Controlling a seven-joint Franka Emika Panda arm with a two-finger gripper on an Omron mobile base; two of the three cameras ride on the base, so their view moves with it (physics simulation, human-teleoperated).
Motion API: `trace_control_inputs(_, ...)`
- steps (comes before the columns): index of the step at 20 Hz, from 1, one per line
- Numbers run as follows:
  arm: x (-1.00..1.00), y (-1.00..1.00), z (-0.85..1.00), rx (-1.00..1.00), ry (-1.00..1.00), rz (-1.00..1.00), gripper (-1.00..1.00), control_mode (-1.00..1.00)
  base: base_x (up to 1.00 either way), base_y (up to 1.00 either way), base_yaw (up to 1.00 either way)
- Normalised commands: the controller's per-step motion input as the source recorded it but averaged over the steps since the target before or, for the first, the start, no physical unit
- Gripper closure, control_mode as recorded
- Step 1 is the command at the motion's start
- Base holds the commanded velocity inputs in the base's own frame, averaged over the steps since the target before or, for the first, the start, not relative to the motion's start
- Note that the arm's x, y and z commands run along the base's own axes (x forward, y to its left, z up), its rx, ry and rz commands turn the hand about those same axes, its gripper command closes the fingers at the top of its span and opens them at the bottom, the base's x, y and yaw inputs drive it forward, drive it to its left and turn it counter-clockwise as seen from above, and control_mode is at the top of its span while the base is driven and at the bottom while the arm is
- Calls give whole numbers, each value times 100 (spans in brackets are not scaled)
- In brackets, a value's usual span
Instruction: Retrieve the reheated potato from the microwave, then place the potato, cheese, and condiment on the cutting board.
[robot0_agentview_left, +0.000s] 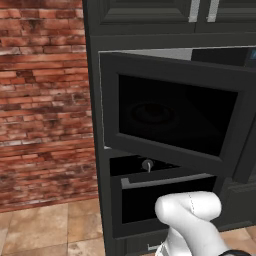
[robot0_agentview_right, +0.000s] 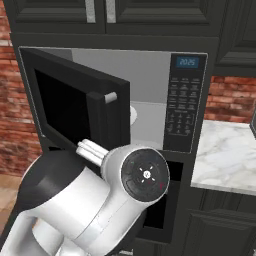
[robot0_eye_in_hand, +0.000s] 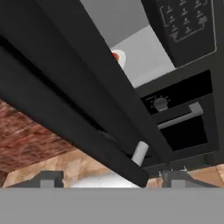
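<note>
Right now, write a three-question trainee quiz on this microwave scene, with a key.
1. True or false: the microwave door is shut.
2. What lies right of the microwave? A) brick wall B) marble counter C) window
3. Fill in: below the microwave sits a black oven with a round knob and a bar ____.

Key: 1 false, the door stands swung open, showing the pale interior. 2 B. 3 handle.

Glossy dark glass microwave (robot0_agentview_right: 115, 100) door; rough red brick wall (robot0_agentview_left: 45, 100); polished marble counter (robot0_agentview_right: 225, 155)
</note>
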Motion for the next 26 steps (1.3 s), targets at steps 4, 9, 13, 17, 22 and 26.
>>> trace_control_inputs(4, -8, -31, -2, 19, 0, 0, -100, -100, 0, 0, 0)
trace_control_inputs(9, 20, -11, -12, 14, 0, -5, -100, -100, 0, 0, 0)
trace_control_inputs(13, 45, 0, -28, 24, 0, -7, -100, -100, 0, 0, 0)
trace_control_inputs(17, 58, 0, -37, 34, 0, -8, -100, -100, 0, 0, 0)
trace_control_inputs(22, 58, -14, -29, 41, 7, -1, -100, -100, 0, 0, 0)
trace_control_inputs(26, 56, -22, -20, 25, 2, 0, -100, -100, 0, 0, 0)
